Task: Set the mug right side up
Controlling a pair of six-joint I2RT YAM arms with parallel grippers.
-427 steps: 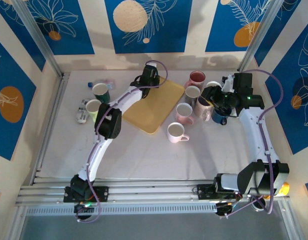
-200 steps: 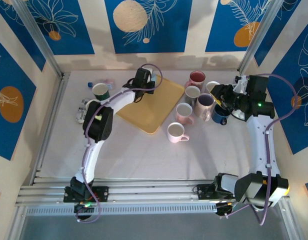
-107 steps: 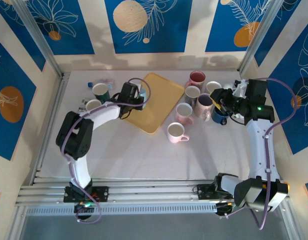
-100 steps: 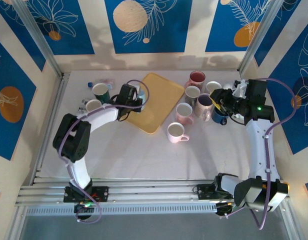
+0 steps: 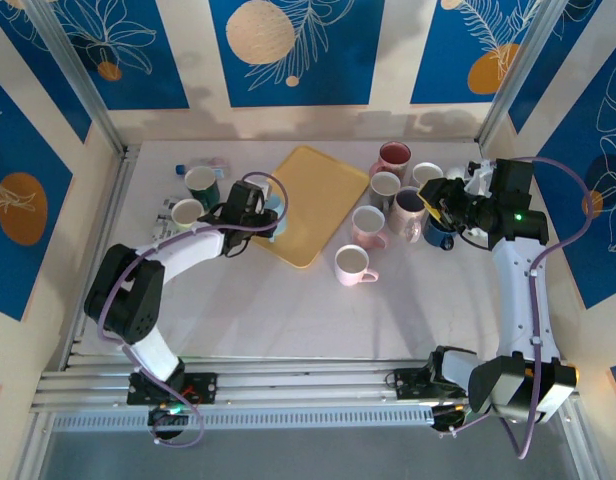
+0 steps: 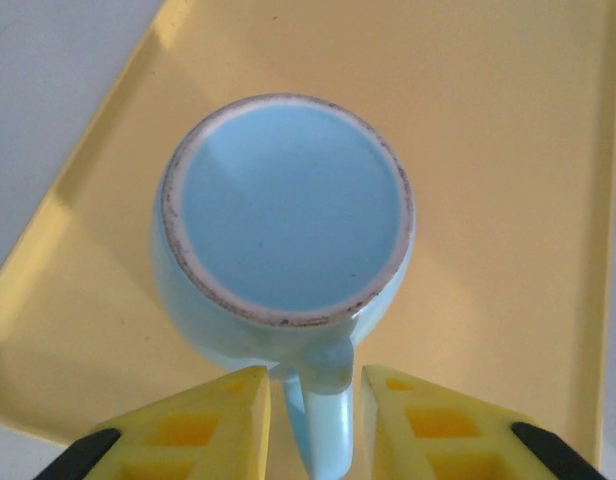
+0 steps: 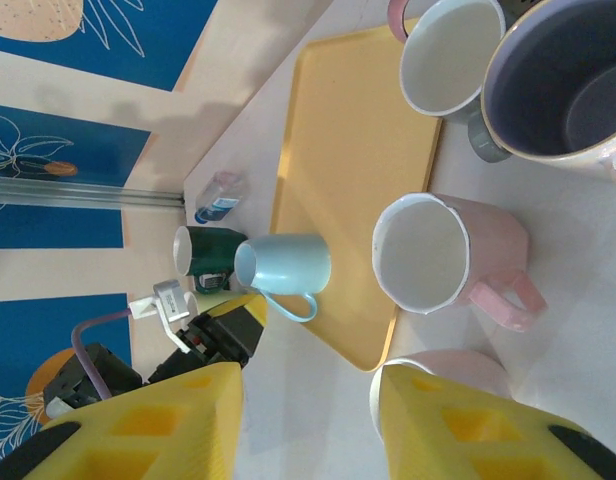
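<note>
Mug (image 6: 288, 210): pale blue, base up, rim down on tray (image 6: 508, 200), near its left edge.
Left gripper (image 6: 315, 400): shifted from tray's far corner to this edge; jaws now parted, loosely flanking handle, released.
Right gripper (image 7: 308, 372): parted, empty, as before.

white table (image 5: 288, 310) ringed by cream walls (image 5: 388, 125) with blue leaf-print panels (image 5: 328, 50), aluminium rails (image 5: 288, 385) in front.
</note>
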